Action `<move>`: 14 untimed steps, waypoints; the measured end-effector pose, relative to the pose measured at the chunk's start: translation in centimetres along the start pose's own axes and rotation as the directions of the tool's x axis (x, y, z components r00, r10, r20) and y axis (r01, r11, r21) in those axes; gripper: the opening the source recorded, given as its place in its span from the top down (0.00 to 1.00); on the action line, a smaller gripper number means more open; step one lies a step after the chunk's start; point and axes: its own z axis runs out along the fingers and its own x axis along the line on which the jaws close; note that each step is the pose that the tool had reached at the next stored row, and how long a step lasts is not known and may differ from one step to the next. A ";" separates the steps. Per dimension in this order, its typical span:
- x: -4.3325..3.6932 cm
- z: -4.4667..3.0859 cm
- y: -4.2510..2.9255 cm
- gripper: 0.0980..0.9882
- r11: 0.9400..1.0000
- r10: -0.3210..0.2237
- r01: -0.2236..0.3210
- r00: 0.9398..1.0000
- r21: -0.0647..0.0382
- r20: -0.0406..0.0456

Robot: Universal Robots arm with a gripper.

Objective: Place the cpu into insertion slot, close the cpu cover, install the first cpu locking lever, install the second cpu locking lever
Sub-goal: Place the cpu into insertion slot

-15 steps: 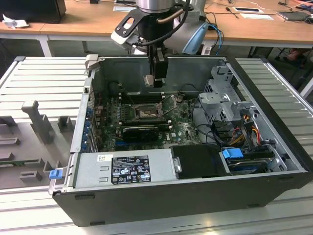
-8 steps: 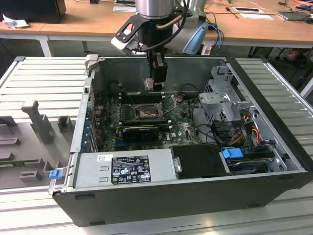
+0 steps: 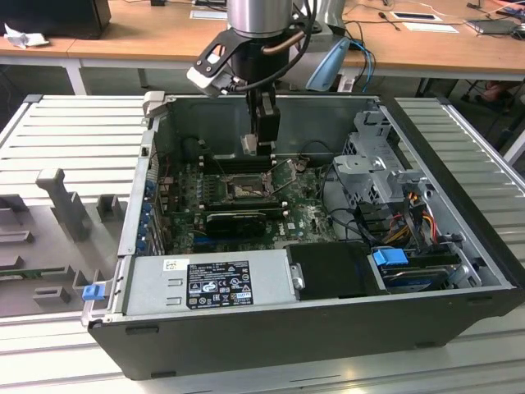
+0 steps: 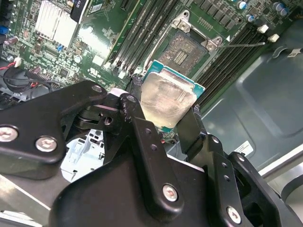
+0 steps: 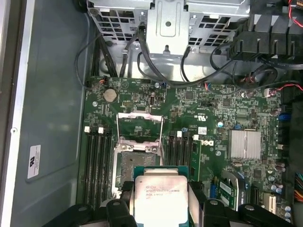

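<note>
Lab | open computer case (image 3: 287, 336) on slatted bench (image 3: 74, 131) | cluttered desks (image 3: 148, 41) behind

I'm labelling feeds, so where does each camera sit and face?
Exterior view: off the arm, looking down into the open computer case; arm and gripper show.
First wrist view: on the arm, facing down onto the motherboard; fingertips show.
Second wrist view: on the arm, slanting along the gripper's linkage.
Both wrist views share the gripped cpu and the insertion slot.

Print on the power supply label (image 3: 217, 283) and the cpu (image 5: 161, 195) is unreadable.
</note>
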 end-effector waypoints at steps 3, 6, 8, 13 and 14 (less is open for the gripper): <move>0.00 0.18 -0.01 0.50 1.000 0.000 0.000 1.000 0.000 0.000; 0.00 0.31 -0.03 0.50 1.000 0.000 0.000 1.000 0.000 0.000; 0.00 0.42 -0.03 0.50 1.000 0.000 0.000 1.000 0.000 0.000; -0.01 0.62 -0.05 0.50 1.000 0.000 0.000 1.000 0.000 0.000; -0.01 0.67 -0.05 0.50 1.000 0.000 0.000 1.000 0.000 0.000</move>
